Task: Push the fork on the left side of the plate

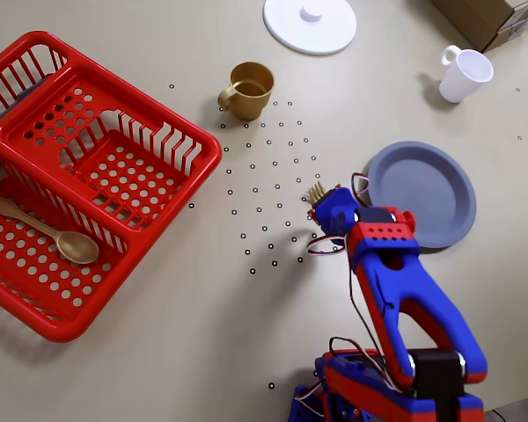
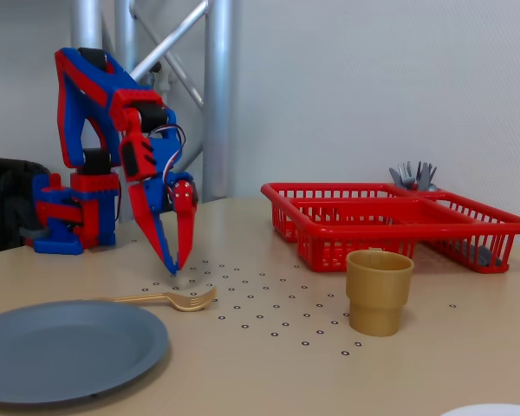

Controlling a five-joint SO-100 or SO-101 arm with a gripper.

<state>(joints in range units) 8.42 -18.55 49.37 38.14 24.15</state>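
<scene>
Gripper: the gripper [image 2: 174, 260] is pointing down at the table in the fixed view; its two red fingers are fully closed and are holding nothing; the tips are hovering just behind the fork, and whether they are touching the table cannot be told.
Fork: the fork [image 2: 166, 300] is lying flat on the table, just beside the rim of the plate; in the overhead view only its tines [image 1: 316, 192] are showing, the rest being hidden under the arm.
Plate: the plate [image 1: 421, 193] is sitting right of the arm's head in the overhead view.
Other things: a red basket [image 1: 66, 180] is holding a gold spoon [image 1: 44, 230]; a gold cup [image 1: 247, 90], a white lid [image 1: 309, 25] and a white mug [image 1: 464, 75] are standing well apart from the fork.
</scene>
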